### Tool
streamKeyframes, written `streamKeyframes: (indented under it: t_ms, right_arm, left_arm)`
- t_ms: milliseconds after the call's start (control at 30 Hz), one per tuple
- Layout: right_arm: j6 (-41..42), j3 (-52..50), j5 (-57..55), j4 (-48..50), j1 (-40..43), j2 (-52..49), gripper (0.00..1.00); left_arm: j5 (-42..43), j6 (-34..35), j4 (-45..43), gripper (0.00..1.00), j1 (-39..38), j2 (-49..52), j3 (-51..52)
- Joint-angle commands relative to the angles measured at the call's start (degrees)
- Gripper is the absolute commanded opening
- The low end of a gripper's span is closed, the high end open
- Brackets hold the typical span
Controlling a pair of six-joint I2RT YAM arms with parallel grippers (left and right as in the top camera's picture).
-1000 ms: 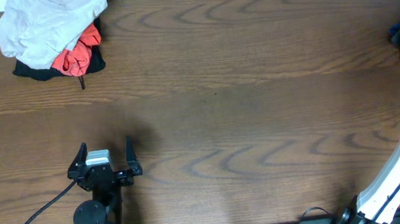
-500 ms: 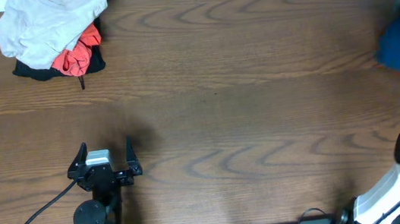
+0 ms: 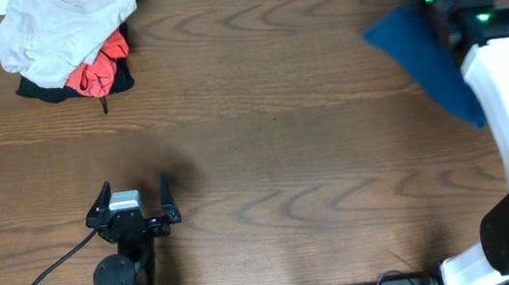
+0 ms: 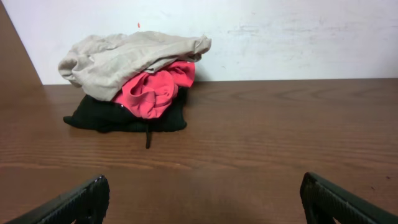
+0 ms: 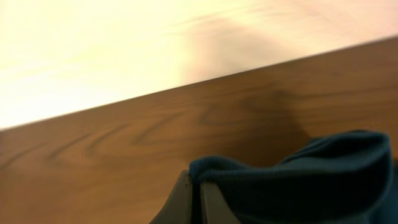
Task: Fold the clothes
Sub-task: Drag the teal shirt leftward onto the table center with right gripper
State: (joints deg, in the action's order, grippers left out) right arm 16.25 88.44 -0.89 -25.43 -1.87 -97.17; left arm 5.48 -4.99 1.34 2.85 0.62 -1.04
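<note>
The clothes, a deep teal-blue shirt point(image 3: 424, 58), hang bunched over the table's back right. A fold of the shirt point(image 5: 311, 180) is pinched between the shut fingers of my right gripper point(image 5: 198, 190). In the overhead view the right gripper point(image 3: 447, 2) is high near the back edge, and the cloth trails from it toward the front right. The rest of the shirt is hidden under the white arm. My left gripper point(image 3: 133, 186) rests open at the front left with nothing between its fingers point(image 4: 87, 196). It faces the far pile.
A pile of other garments lies at the back left corner: pale beige point(image 3: 56, 31) on top, orange-red point(image 3: 100, 72) in the middle and black point(image 3: 44, 89) underneath. The wall runs along the table's back edge point(image 4: 280, 79). A black cable point(image 3: 43, 280) loops at the front left.
My right arm has swung from the far right edge toward the back and left, carrying the blue shirt over the table. The left arm has not moved.
</note>
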Motion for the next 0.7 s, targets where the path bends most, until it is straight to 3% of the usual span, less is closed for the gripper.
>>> streamKeyframes:
  t_ms: [0, 500, 533, 633, 667]
  right_arm:
    - [1.57, 0.79, 3.54, -0.96, -5.73, 1.25, 0.01]
    - [7.21, 0.72, 3.5, -2.16, -27.23, -2.84, 0.08]
    - [7.45, 0.72, 3.5, -2.05, -27.87, -3.43, 0.11]
    - [7.23, 0.72, 3.48, -1.55, -29.86, -5.73, 0.39]
    - [7.04, 0.72, 3.5, -1.42, -30.32, -6.29, 0.43]
  left_arm:
    - [1.4, -0.94, 2.14, 0.98, 0.2, -0.39, 0.81]
    - [1.4, -0.94, 2.14, 0.98, 0.2, -0.39, 0.81]
    - [1.4, -0.94, 2.14, 0.98, 0.2, -0.39, 0.81]
    - [1.4, -0.94, 2.14, 0.98, 0.2, -0.39, 0.81]
    - [1.4, -0.94, 2.14, 0.98, 0.2, -0.39, 0.81]
